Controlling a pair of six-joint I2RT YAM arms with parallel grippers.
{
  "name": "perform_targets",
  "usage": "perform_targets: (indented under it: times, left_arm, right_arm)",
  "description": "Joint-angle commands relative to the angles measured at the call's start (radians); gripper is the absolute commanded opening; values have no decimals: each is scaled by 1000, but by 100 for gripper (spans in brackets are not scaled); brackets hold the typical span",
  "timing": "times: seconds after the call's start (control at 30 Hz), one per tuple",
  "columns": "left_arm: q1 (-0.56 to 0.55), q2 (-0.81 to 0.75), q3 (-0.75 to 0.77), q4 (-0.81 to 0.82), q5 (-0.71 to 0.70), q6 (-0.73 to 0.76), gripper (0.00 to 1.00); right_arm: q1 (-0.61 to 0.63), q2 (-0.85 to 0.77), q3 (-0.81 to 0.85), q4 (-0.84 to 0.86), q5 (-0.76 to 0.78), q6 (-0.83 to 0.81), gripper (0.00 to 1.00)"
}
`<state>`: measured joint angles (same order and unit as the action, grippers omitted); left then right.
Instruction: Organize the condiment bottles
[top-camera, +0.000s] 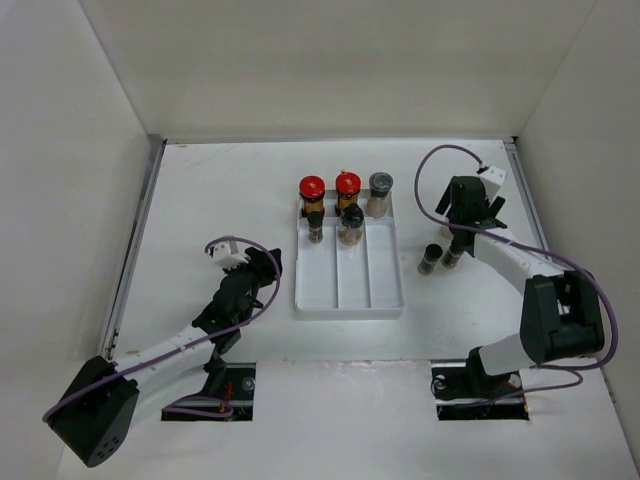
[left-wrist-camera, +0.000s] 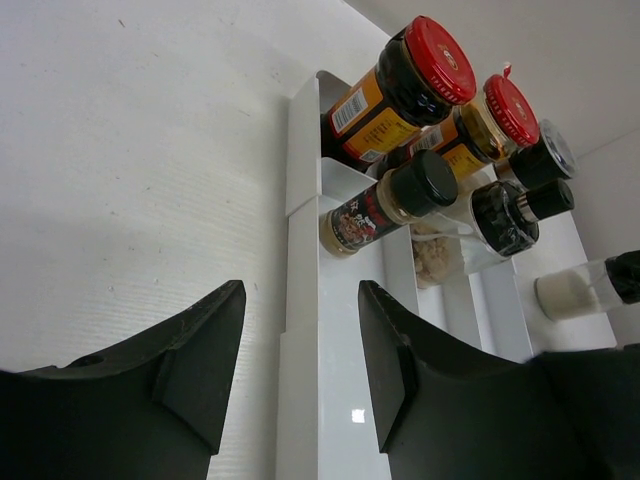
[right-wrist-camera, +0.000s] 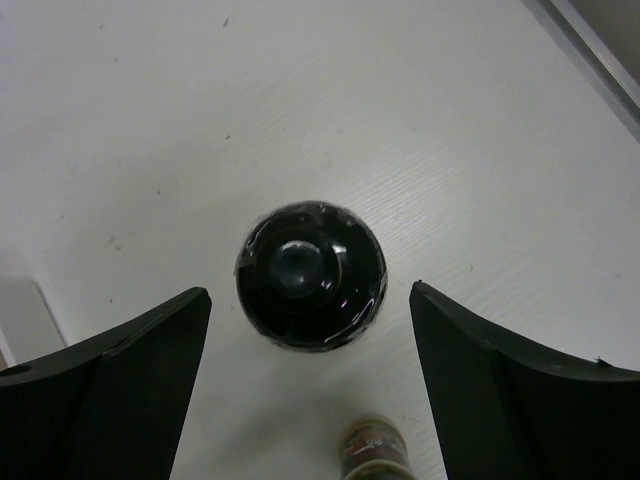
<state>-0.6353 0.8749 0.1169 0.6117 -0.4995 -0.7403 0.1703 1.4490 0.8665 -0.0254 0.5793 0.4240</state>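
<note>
Pickup step: my right gripper (right-wrist-camera: 307, 298) hangs wide open over a black-capped shaker (right-wrist-camera: 311, 275) standing on the counter (right-wrist-camera: 150, 120), right of the white tray (top-camera: 348, 312). Next I should lower squarely, straddle it, then close.

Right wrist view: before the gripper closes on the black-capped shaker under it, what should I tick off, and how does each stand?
1. Right gripper jaws open: ok.
2. Black-capped shaker centred between the fingers, gap each side: ok.
3. Shaker upright, cap facing the camera: ok.
4. Gripper low enough to grip the body: not yet.
5. Neighbouring bottle clear of the fingers: ok, it stands apart.
6. White tray has bare channel space: ok.
</note>
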Motion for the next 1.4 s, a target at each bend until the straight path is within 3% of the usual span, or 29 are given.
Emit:
perform_targets:
  times: [0.0, 0.3, 0.5, 0.63, 0.83, 1.03, 1.2, 1.37]
  left_arm:
    - [-2, -11, -5, 53, 6, -4, 47]
    - [-7, -4, -3, 57, 3, -1, 47]
    - [-7, 9, -2, 62, 3, -1, 47]
    - [-8, 29, 4, 65, 7, -5, 47]
    - [-10, 24, 1, 68, -2, -1, 47]
    - [-10, 24, 0, 68, -2, -2, 47]
    - [-11, 27, 3, 68, 3, -4, 47]
    - [-11, 19, 0, 68, 6, -2, 47]
  right_arm:
    - [-36, 17, 65, 44, -36, -14, 86]
    - [-55, 99, 95, 56, -84, -30, 78]
    - [-55, 58, 85, 125, -72, -51, 57]
    - [-35, -30, 71, 205, -41, -102, 54]
    - [89, -185, 63, 211, -16, -140, 52]
    - [316, -262, 31, 160, -13, -126, 52]
    - [471, -231, 20, 154, 1, -96, 52]
    - [488, -122, 51, 182, -27, -116, 53]
